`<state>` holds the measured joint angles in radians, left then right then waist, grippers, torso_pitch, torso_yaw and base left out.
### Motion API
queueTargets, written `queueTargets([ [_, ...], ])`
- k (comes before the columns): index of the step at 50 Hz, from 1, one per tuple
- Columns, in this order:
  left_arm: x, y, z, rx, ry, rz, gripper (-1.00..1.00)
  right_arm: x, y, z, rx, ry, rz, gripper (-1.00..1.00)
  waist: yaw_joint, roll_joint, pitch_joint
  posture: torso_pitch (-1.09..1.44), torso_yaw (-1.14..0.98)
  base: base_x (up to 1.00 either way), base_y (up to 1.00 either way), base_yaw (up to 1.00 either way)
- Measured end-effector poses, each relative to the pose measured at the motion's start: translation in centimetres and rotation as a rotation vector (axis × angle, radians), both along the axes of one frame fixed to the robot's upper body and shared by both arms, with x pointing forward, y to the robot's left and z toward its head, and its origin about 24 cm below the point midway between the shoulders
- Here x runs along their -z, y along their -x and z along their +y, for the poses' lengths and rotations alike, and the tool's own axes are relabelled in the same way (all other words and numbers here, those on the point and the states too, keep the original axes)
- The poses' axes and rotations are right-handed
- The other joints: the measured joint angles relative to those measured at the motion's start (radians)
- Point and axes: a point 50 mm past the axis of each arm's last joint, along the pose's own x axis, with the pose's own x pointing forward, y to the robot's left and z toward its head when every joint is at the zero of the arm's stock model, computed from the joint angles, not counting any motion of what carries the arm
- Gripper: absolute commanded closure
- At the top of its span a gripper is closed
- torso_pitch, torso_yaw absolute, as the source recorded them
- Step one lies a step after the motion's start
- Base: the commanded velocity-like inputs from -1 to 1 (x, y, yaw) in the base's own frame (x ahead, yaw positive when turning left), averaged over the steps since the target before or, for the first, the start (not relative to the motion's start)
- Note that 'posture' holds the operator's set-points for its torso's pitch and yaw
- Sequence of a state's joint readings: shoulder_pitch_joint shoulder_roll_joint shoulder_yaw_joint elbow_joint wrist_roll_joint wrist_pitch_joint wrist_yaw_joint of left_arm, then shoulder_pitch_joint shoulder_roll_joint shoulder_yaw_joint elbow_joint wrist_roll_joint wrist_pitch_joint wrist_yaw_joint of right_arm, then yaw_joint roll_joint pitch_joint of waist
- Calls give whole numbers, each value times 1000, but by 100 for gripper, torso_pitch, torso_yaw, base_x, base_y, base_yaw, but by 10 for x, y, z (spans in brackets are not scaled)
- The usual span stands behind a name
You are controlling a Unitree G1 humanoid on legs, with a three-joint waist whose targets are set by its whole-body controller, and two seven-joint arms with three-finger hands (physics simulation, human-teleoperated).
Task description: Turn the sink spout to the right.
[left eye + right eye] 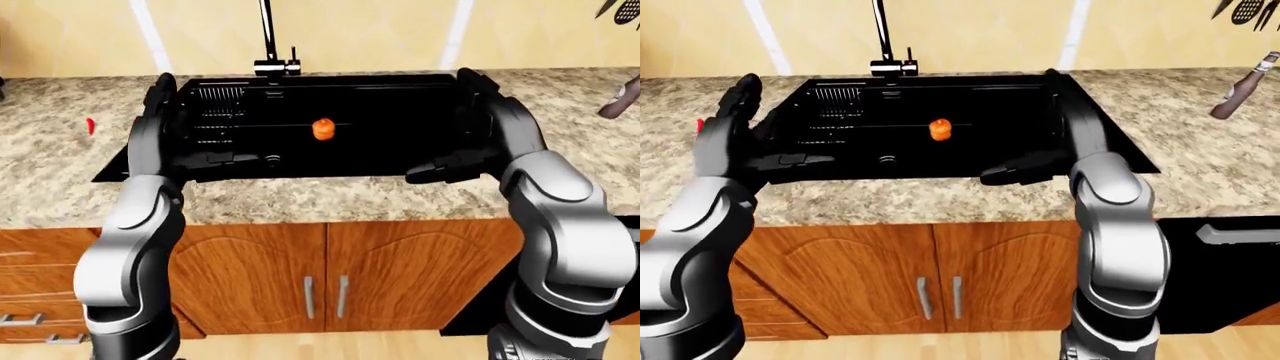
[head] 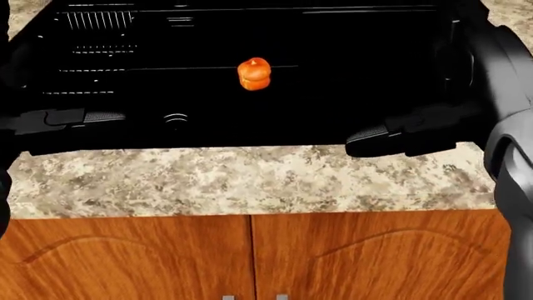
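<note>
The sink spout rises as a thin dark pipe from its base at the top edge of the black sink, in the upper middle of the left-eye view; its upper end runs out of the picture, so which way it points cannot be told. A small lever stands just beside it on the base. In the basin lies an orange object, near the middle, well apart from the spout.

Both arms are raised over the basin's near rim. The left robot hand and the right robot hand each hang with fingers stretched out and apart, holding nothing, well short of the spout.

The speckled bench and wooden cabinet doors lie below.

The step in hand looks like the approach. To do it well, one robot hand should probably reach across the basin, clear of the orange object, meet the pipe low on its upright part, avoid the lever, and press sideways so that the spout swings rightward.
</note>
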<state>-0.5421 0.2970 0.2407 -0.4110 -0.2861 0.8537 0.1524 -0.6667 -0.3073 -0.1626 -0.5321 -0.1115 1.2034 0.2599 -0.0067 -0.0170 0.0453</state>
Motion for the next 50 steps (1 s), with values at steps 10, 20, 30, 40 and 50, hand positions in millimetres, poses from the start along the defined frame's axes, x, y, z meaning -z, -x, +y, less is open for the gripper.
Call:
queueTargets([
  [10,-2,3,10,-54,2,-19,-100,-1,3,9,-51,1,-10,-100,14,85,1,0,0,25,0,0],
  [20,-12,5,7,-43,-3,-57,-100,-7,1,6,-38,4,-43,-100,20,-24,-13,0,0,26,0,0],
  [30,-8,3,2,-18,-2,-36,-100,-9,2,3,-15,5,-41,-100,-5,43,3,0,0,25,0,0],
  [40,-6,4,8,-52,-2,-18,-100,-4,0,9,-56,1,-9,-100,17,56,-8,0,0,25,0,0],
  [50,-2,2,-2,4,-1,-7,-100,-2,1,3,-17,-4,-6,-100,3,-28,0,0,0,25,0,0],
])
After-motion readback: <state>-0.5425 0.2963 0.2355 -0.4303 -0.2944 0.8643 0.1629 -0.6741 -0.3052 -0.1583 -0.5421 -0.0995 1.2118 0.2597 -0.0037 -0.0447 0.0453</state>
